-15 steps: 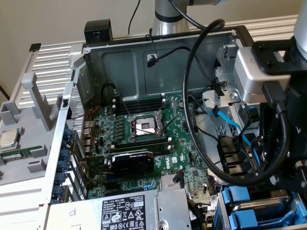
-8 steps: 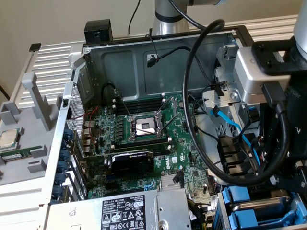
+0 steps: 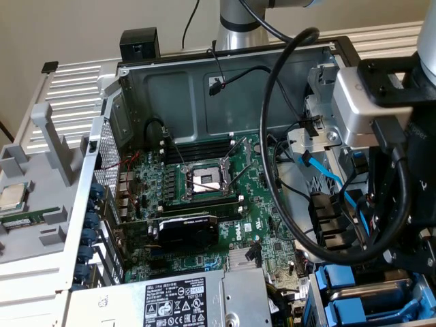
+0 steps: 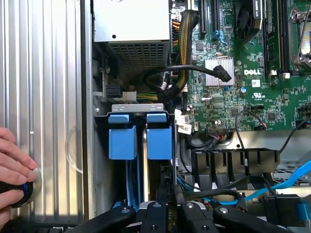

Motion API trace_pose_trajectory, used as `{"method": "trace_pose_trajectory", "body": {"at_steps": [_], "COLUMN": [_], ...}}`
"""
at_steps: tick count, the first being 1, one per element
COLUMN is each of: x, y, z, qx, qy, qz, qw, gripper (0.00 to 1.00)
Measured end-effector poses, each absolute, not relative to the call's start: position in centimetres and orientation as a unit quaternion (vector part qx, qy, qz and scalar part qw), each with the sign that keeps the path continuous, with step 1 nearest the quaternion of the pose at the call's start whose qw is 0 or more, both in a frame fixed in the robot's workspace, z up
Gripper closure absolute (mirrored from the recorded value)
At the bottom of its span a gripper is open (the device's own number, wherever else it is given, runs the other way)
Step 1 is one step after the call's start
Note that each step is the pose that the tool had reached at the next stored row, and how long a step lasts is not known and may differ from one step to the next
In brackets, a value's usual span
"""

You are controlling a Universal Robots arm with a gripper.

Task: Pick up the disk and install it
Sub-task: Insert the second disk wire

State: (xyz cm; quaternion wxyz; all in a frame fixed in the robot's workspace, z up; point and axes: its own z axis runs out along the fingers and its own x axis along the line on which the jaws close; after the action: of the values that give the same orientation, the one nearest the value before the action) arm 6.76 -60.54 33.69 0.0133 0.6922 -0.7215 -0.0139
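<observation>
The disk [image 4: 159, 141] stands on edge in the drive bay of the open computer case, its blue plastic frame facing the wrist camera. A second blue-framed unit [image 4: 121, 138] sits beside it. My gripper [image 4: 170, 200] hangs straight over the disk's near end, with its black fingers [image 4: 162, 196] drawn close together on that edge. In the exterior view the arm's grey wrist block [image 3: 371, 102] sits above the bay at the view's right, and the blue frames [image 3: 338, 283] show below it.
The power-supply box [image 3: 177, 300] borders the bay. Black cable bundles [image 4: 170, 80] and a blue data cable [image 3: 327, 174] run close by, next to the motherboard [image 3: 204, 184]. A person's hand [image 4: 12, 162] rests on a black knob [image 4: 17, 194] outside the case wall. A processor chip [image 3: 12, 197] lies on the grey tray.
</observation>
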Motion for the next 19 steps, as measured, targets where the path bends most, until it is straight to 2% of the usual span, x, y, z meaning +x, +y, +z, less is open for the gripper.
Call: {"method": "trace_pose_trajectory", "body": {"at_steps": [19], "x": [6.76], "y": [-60.54], "z": [33.6], "qx": [0.692], "qy": [-0.721], "qz": [-0.014], "qw": [0.013], "gripper": [0.84]}}
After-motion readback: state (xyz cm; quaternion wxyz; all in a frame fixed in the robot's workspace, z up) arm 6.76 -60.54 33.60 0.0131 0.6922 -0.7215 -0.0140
